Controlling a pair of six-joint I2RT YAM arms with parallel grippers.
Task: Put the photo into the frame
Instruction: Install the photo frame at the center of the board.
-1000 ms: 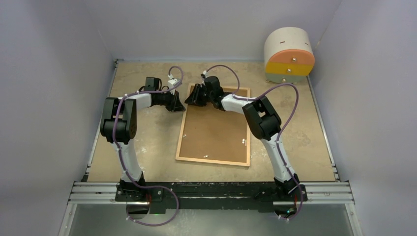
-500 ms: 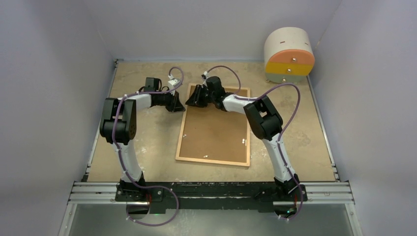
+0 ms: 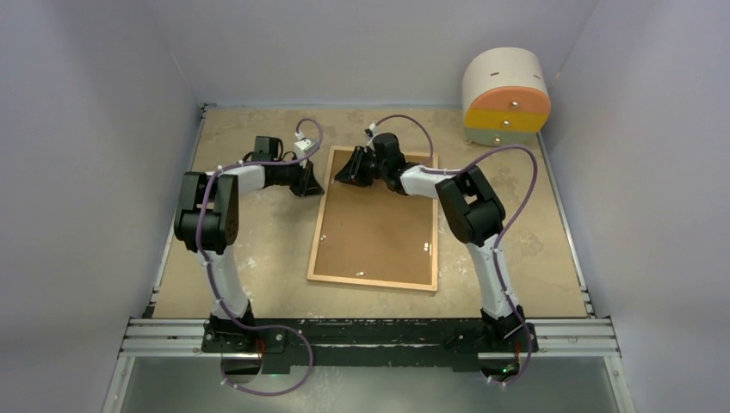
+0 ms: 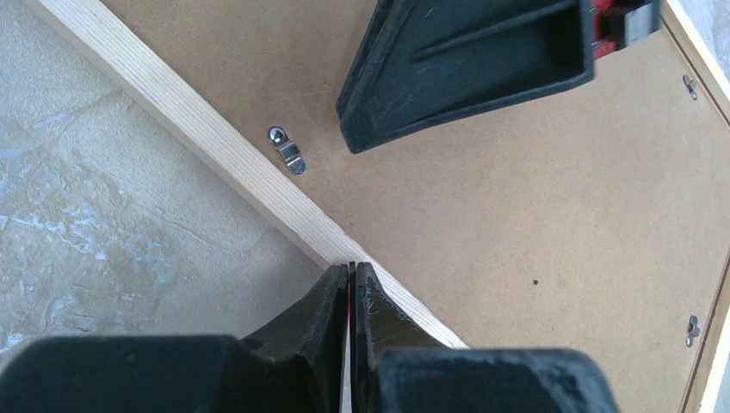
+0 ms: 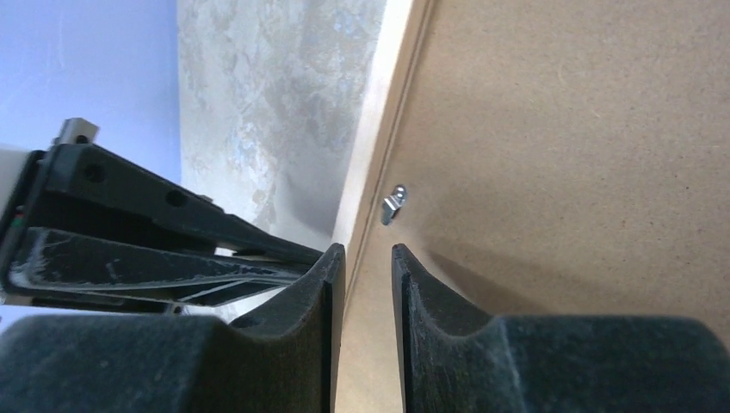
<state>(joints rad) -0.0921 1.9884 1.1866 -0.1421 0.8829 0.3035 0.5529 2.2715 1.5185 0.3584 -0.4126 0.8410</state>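
The frame [image 3: 372, 280], thin light wooden moulding, lies face down mid-table with the brown fibreboard backing panel [image 3: 375, 225] set in it. The photo is hidden. My left gripper [image 3: 316, 186] is nearly shut, its tips [image 4: 351, 267] over the frame's left moulding [image 4: 215, 146] near the far corner. My right gripper [image 3: 342, 175] hovers low over the backing panel's far left corner, jaws [image 5: 368, 254] a narrow gap apart with nothing between them. A metal turn clip [image 5: 393, 205] lies just ahead of it and also shows in the left wrist view [image 4: 288, 155].
A cream drum-shaped box [image 3: 506, 93] with orange and yellow drawer fronts stands at the back right. More metal clips [image 4: 693, 326] sit along the backing's other edges. The two grippers are close together, with the right gripper [image 4: 448, 77] facing the left one.
My right gripper has shifted a little to the right over the panel's far edge. The left arm and the frame have not moved.
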